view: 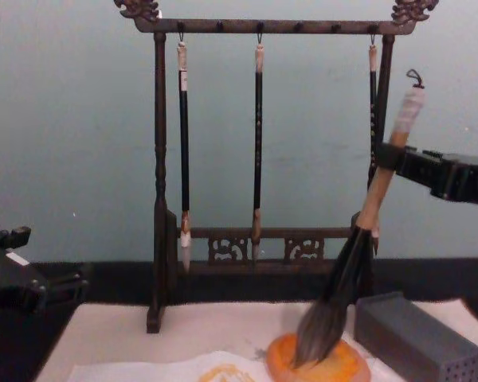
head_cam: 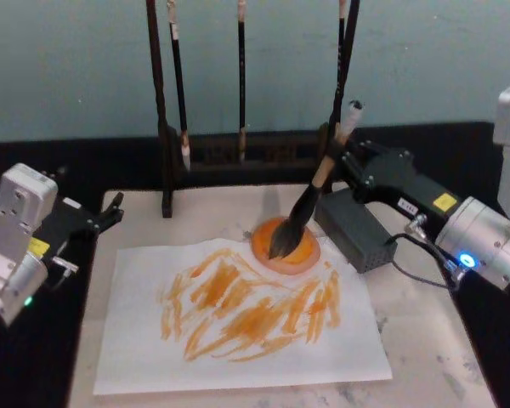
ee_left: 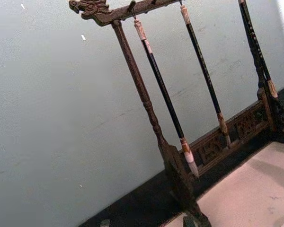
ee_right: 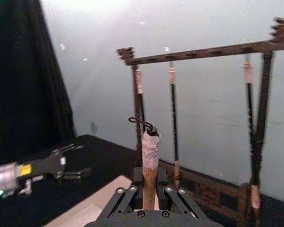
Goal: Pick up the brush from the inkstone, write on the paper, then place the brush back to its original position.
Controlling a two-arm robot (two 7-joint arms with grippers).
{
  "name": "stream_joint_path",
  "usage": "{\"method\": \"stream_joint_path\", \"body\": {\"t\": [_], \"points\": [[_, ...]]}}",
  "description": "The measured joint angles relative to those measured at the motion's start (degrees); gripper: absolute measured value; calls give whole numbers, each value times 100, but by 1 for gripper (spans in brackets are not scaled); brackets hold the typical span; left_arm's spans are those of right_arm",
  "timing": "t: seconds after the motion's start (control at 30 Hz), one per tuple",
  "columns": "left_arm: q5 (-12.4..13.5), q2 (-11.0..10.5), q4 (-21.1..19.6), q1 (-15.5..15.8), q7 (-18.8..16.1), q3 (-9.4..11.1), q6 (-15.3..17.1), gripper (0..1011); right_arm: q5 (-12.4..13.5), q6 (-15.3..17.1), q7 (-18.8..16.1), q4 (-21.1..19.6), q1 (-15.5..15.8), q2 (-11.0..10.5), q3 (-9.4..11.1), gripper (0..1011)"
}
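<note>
Head view: right gripper (head_cam: 334,158), centre-right, clamped on brush (head_cam: 306,204) handle; bristles resting on inkstone (head_cam: 307,254), centre; paper (head_cam: 238,365), lower centre; left gripper (head_cam: 113,209), left edge.
Chest view: brush tilted, tip on inkstone, lower right.
Right wrist view: left gripper, lower left, fingers spread.

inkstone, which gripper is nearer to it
Right. The right gripper holds the brush handle just above and behind the inkstone, bristles touching it. The left gripper sits well off to its left, past the paper.
</note>
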State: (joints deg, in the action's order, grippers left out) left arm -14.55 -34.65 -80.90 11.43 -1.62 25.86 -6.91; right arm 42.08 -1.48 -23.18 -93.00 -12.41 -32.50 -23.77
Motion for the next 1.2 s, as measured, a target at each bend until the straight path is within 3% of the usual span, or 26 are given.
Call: {"method": "stream_joint_path", "body": {"t": [0.57,0.8,1.2], "points": [[0,0,0,0,0,0,0,1001,-518,-75,-497,-691,436,-217,-113,176],[0,0,0,0,0,0,0,1001,-709,6,-685,-891,513,-181,-247,176],[0,0,0,0,0,0,0,1001,-822,102,-957,-992,510,-51,-545,176]]}}
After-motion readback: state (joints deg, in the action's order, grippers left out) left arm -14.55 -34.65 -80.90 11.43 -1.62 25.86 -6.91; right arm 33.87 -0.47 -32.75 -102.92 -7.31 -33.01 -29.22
